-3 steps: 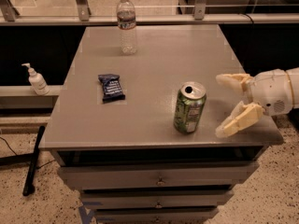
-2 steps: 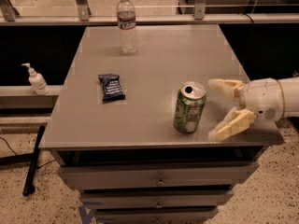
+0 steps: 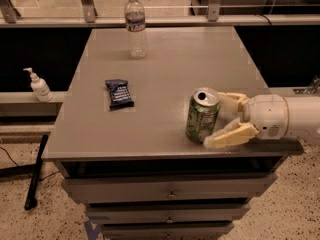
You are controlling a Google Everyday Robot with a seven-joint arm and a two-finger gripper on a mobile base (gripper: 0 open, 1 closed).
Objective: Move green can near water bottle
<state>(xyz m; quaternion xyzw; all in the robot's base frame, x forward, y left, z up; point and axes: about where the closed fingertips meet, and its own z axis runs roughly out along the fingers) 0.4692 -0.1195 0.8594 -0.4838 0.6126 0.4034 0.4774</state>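
1. Jaws open: the gripper (image 3: 220, 120) has slid left to bracket the green can (image 3: 201, 116), not yet clamped.
2. Table (image 3: 165, 74): the can stands at its front right.
3. Water bottle (image 3: 135, 26) stands at the far edge, well apart; closing seems next.

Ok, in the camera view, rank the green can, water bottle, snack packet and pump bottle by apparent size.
Largest, not ranked: water bottle and green can; the bottle looks taller, the can wider but nearer the camera.
Smaller, look alike: snack packet and pump bottle.
The gripper sits open at the can's right.
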